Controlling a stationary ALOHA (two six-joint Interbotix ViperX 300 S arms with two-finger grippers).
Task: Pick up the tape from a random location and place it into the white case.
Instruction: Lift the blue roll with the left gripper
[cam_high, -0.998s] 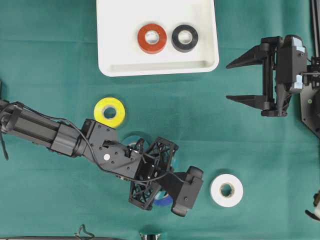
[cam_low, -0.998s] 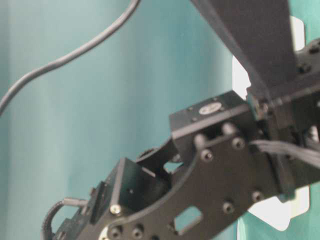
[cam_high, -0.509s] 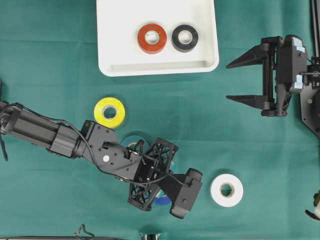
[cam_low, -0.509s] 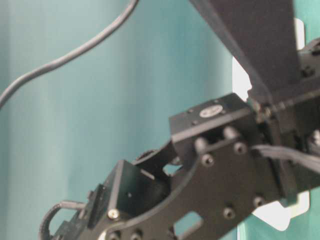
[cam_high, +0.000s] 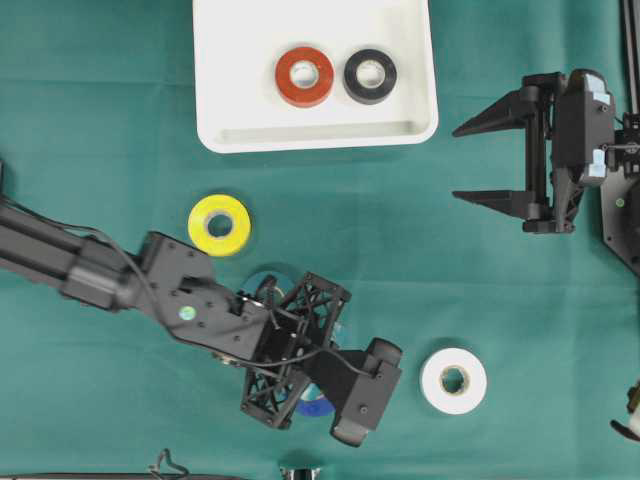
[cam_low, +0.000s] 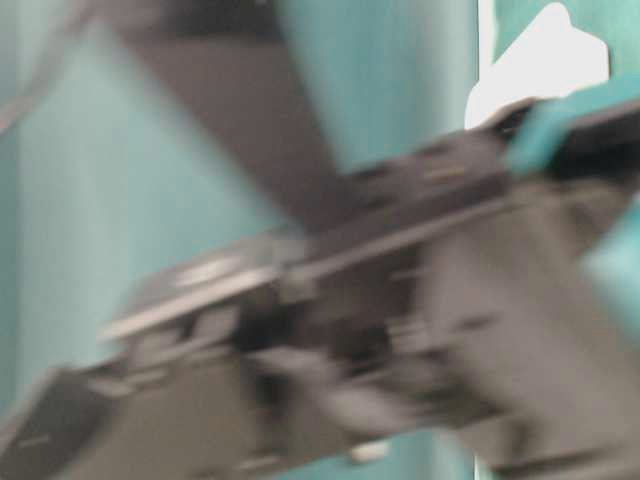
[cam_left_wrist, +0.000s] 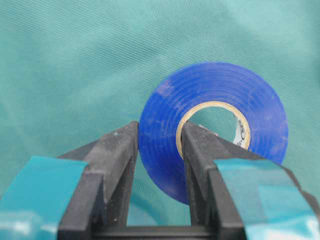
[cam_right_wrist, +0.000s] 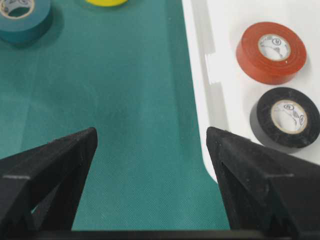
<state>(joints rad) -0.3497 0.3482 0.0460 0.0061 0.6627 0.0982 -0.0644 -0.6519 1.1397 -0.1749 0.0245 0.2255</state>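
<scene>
So from overhead, the left gripper (cam_high: 312, 392) lifts a blue tape above the green cloth (cam_high: 100, 120); yellow tape (cam_high: 219, 224) and white tape (cam_high: 453, 380) lie loose on the cloth; the white case (cam_high: 240, 90) up top holds a red tape (cam_high: 304, 76) and black tape (cam_high: 369, 76); the right gripper (cam_high: 480, 160) hangs wide apart, holding nothing. Table-level view is just blur. Left wrist view: jaws pinch the blue tape's wall, one finger (cam_left_wrist: 197, 150) inside the hole. Right wrist view: a teal tape (cam_right_wrist: 20, 20) shows in the corner.

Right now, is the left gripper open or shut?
Shut: the left gripper pinches the blue tape roll's wall, one finger inside its core.
</scene>
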